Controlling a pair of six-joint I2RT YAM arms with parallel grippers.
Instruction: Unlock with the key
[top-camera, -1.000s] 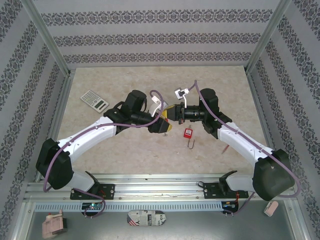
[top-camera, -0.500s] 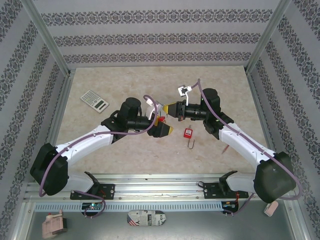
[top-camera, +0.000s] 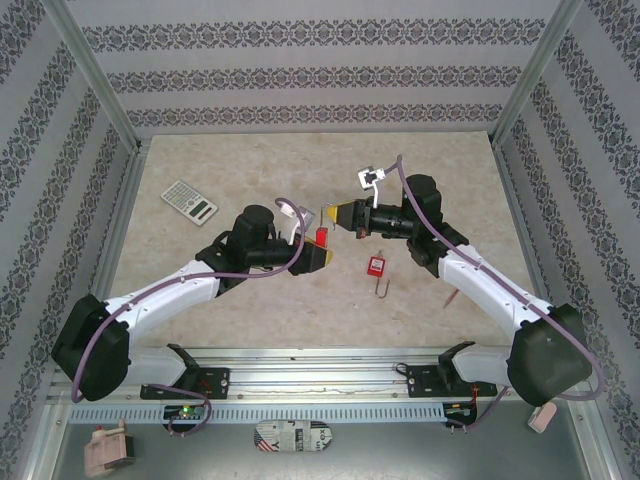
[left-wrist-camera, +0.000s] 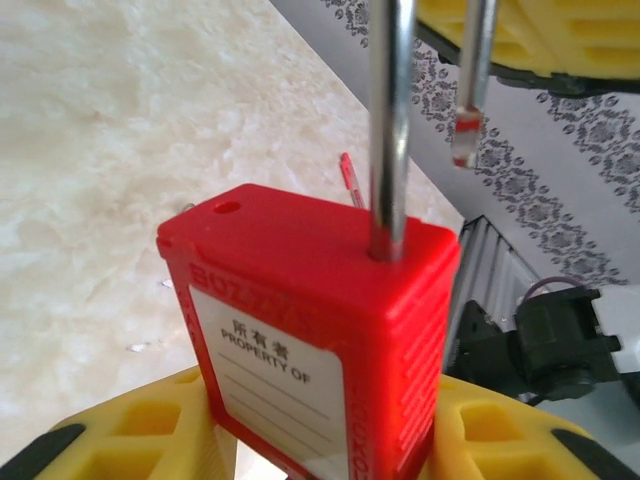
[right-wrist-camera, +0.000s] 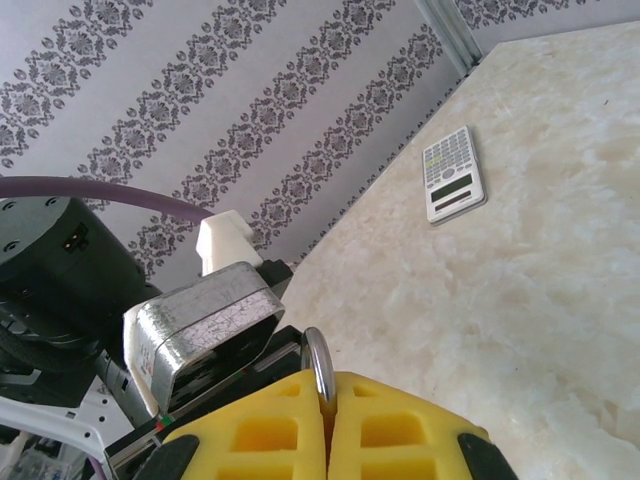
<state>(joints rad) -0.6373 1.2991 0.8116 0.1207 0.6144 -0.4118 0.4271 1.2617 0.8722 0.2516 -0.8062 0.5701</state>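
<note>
My left gripper (top-camera: 318, 252) is shut on a red padlock (top-camera: 321, 237), whose body with its white "PROPERTY OF" label (left-wrist-camera: 300, 360) sits between the yellow fingers (left-wrist-camera: 130, 430). Its steel shackle (left-wrist-camera: 388, 120) stands out of the body. One leg is still in its hole, and the other leg's end (left-wrist-camera: 465, 140) hangs free beside the body. My right gripper (top-camera: 338, 214) is shut on the top of the shackle loop (right-wrist-camera: 320, 362), just above and right of the left one. A second red padlock (top-camera: 376, 268) lies on the table to the right, apart from both grippers.
A calculator (top-camera: 189, 200) lies at the far left of the marble tabletop (top-camera: 440, 170), also in the right wrist view (right-wrist-camera: 453, 175). Patterned walls close in three sides. The left wrist's silver camera housing (right-wrist-camera: 205, 320) sits close beyond my right fingers.
The left arm has drawn back toward the near left with the padlock body, while the right gripper has edged up and left. The two grippers, close together before, now stand slightly farther apart.
</note>
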